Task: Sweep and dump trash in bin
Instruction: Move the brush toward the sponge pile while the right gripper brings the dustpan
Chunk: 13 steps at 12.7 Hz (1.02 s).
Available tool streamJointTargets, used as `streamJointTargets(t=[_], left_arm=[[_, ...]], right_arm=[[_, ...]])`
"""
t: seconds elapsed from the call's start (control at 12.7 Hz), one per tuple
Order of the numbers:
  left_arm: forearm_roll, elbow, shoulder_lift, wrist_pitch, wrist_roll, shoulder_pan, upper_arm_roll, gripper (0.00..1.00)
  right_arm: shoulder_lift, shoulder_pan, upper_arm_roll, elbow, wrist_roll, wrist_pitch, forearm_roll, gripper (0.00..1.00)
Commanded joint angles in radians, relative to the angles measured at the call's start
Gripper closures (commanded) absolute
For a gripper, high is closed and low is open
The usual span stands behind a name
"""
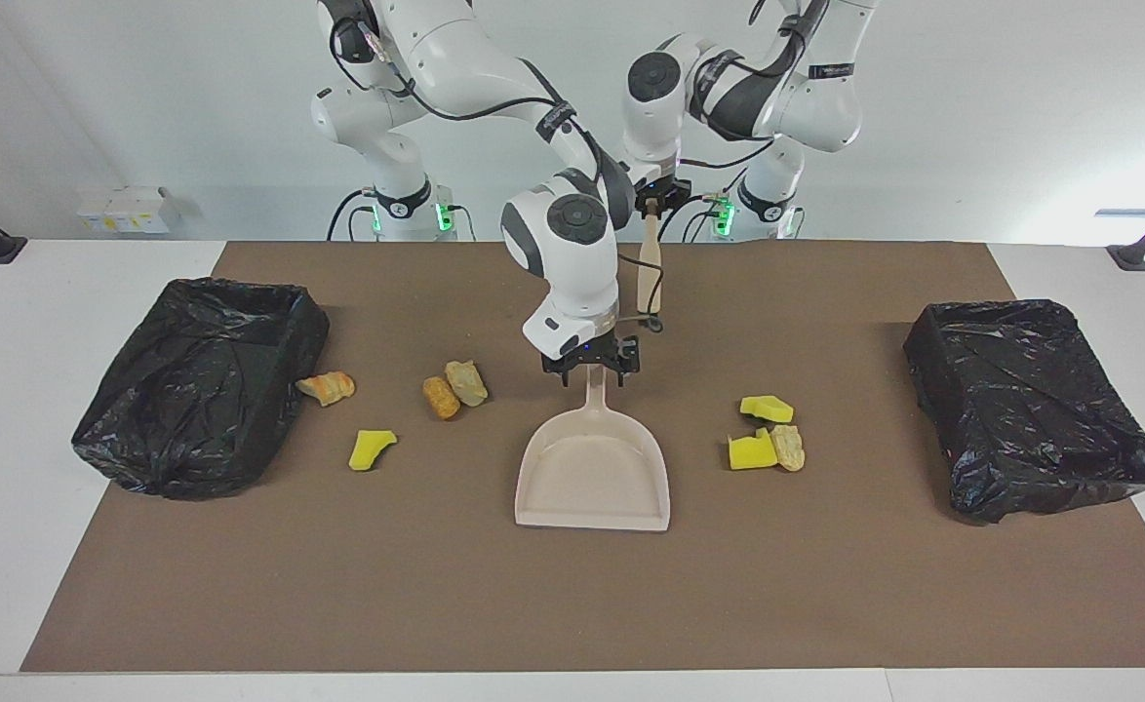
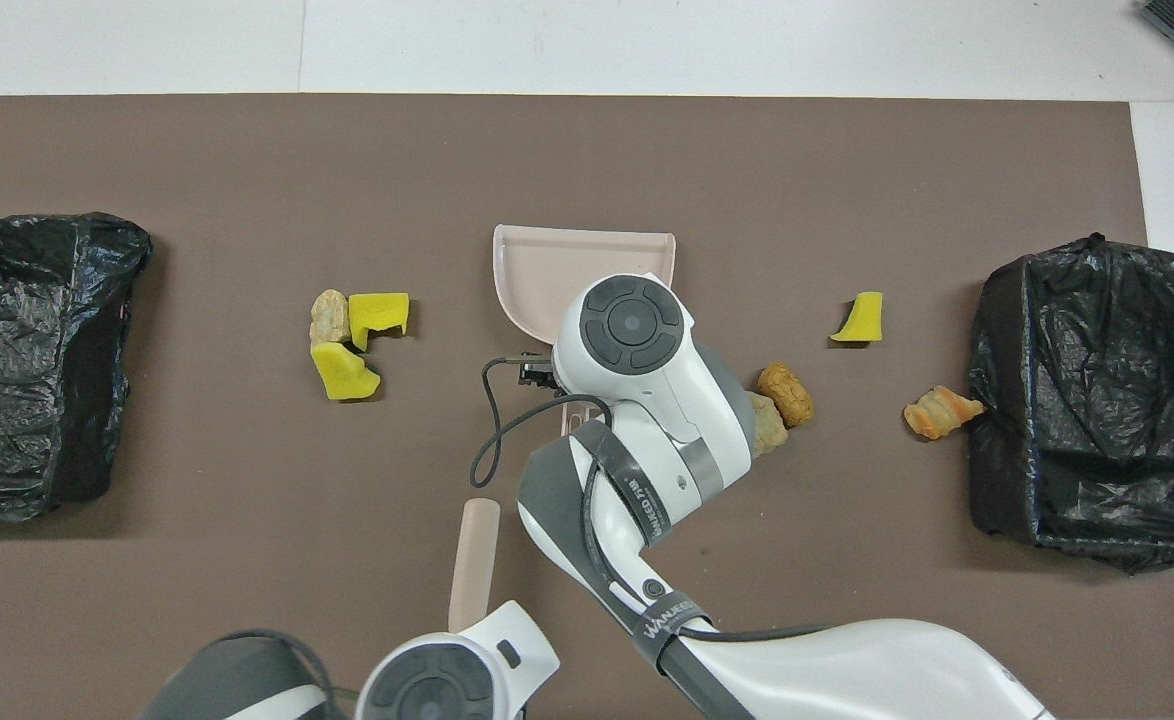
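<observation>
1. We see a brown mat covering most of the white table.
2. Two bins lined with black bags sit on it: one bin at the right arm's end, the other bin at the left arm's end, well apart.
3. The beige dustpan lies on the mat midway between the bins, its handle pointing toward the robots.
4. The right gripper is down at the tip of that handle; its fingers have not yet closed on it.
5. The left gripper hangs over the mat's edge nearest the robots, clamped on a beige brush handle, which reaches out over the mat toward the dustpan.
6. The trash lies in two groups on the mat. Toward the left arm's end, two yellow pieces and a tan lump cluster beside the dustpan.
7. Toward the right arm's end lie two bread-like lumps, a lone yellow piece, and an orange lump just beside the bin there.
</observation>
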Motion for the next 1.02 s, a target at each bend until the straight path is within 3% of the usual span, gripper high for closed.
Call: streamJointTargets(t=[0.0,0.08,0.16,0.24,0.39,0.55,0.63,0.71,0.86,0.94], left_arm=[[-0.018,-0.004,-0.125,-0.142,0.127,0.142,0.001,1.00],[-0.018,0.028,-0.126,-0.182,0.188,0.205,0.013,1.00],[-0.011,0.080,-0.119,-0.228,0.277,0.280,0.020,1.00],[-0.007,0.097,-0.117,-0.225,0.322,0.340,0.021,1.00],[0.054,0.128,-0.097,-0.190,0.435,0.455,0.021,1.00],[0.057,0.172,-0.030,-0.080,0.506,0.600,0.021,1.00],[0.060,0.213,0.020,-0.051,0.526,0.638,0.021,1.00],[0.072,0.282,0.095,-0.044,0.530,0.665,0.022,1.00],[0.100,0.402,0.218,-0.009,0.530,0.684,0.022,1.00],[0.101,0.416,0.238,0.027,0.530,0.710,0.022,1.00]], right_arm=[[-0.010,0.011,-0.005,-0.026,0.069,0.003,0.020,0.15],[-0.010,0.019,-0.005,-0.026,0.072,-0.002,0.018,0.20],[-0.012,0.020,-0.005,-0.026,0.072,-0.003,0.018,0.30],[-0.013,0.020,-0.005,-0.026,0.073,-0.005,0.018,0.31],[-0.019,0.025,-0.005,-0.039,0.073,-0.014,0.018,0.38],[-0.019,0.029,-0.005,-0.036,0.064,-0.032,0.006,0.45],[-0.019,0.028,-0.005,-0.036,0.055,-0.037,0.005,0.67],[-0.019,0.028,-0.005,-0.030,0.046,-0.057,0.002,0.96],[-0.029,0.023,-0.005,-0.026,0.014,-0.078,0.000,1.00],[-0.047,0.019,-0.005,-0.027,0.011,-0.085,0.005,1.00]])
